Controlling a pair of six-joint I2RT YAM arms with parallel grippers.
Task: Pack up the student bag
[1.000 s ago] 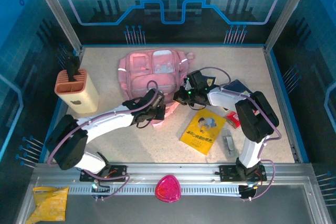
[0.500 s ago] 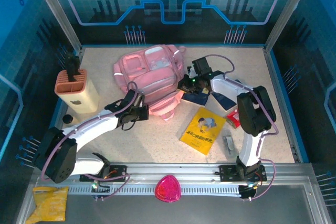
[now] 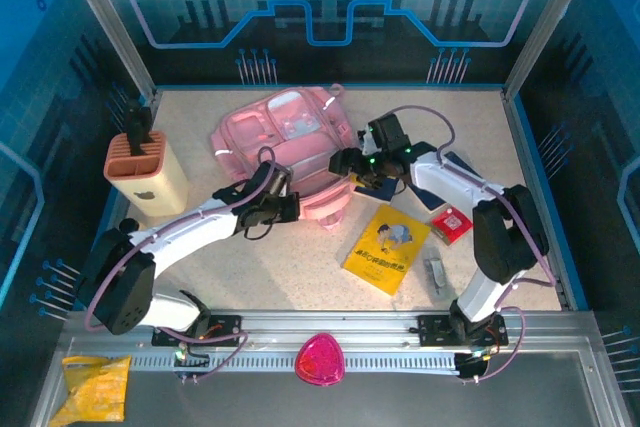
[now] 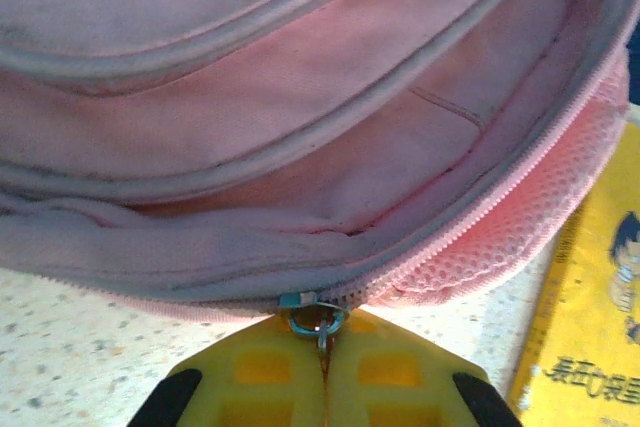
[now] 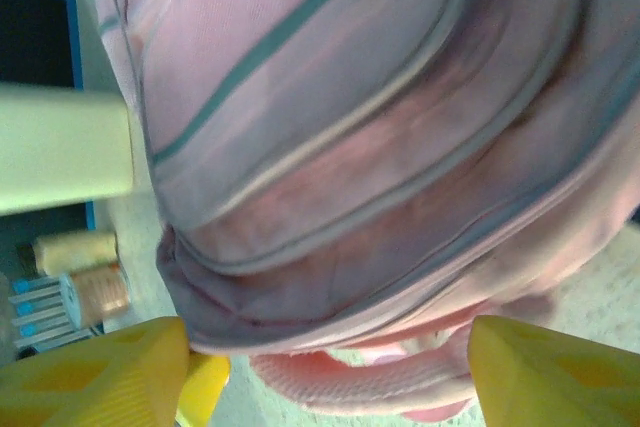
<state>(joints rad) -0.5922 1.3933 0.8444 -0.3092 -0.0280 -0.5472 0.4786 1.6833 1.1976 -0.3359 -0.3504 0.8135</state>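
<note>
One step seemed in hand: unzipping the student bag (image 3: 285, 142), which lay directly ahead of both pincers. Left gripper (image 4: 322, 352) was clamped on the zipper pull (image 4: 318, 319) at the bag's near edge; right gripper (image 5: 330, 357) had jaws apart at the bag's flank, holding nothing. Next move probably called for the right to pin fabric while the left drew the pull along its track.

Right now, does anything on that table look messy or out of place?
Yes. The pink backpack lies slumped and crumpled, with the left gripper pinching its zipper pull. The yellow book lies crooked beside it. A pink rounded thing and a crumpled yellow packet sit off the table, on the near ledge.
</note>
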